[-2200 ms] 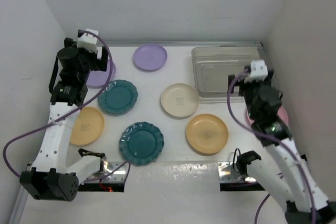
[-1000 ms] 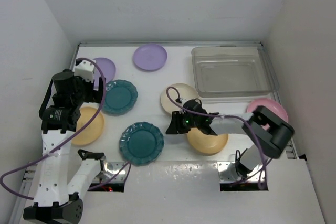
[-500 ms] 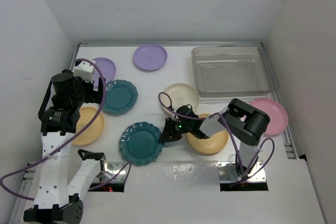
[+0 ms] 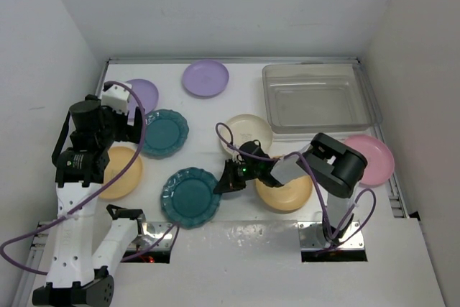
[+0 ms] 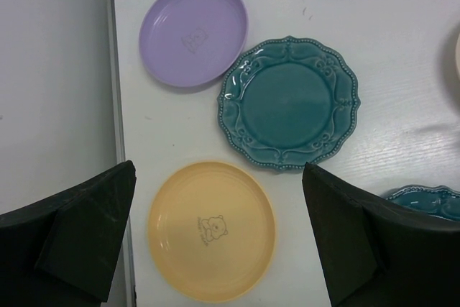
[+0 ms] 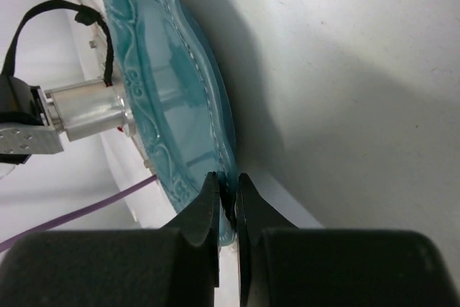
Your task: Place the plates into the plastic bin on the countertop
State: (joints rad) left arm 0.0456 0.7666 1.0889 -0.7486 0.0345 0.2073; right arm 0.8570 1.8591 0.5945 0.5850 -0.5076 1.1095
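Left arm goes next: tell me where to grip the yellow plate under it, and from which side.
I'd pinch the yellow plate by its rim at the right edge, coming in low from the countertop. It lies flat, so only the rim offers a hold; the wall crowds its left.

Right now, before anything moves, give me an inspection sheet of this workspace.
Surface: flat white countertop, no spills seen.
Job's things: clear rectangular plastic bin far right, no plate inside. Outside it: far lavender round plate, left lavender plate, far dark teal scalloped plate, near dark teal scalloped plate, left yellow-orange plate, right yellow-orange plate, cream plate, pink plate.
Clutter: nothing seen.
Grippers: left pincer open above the left yellow-orange plate; right pincer shut on the near dark teal scalloped plate's rim.
Cables: purple cables along both arms.
Surroundings: white walls.
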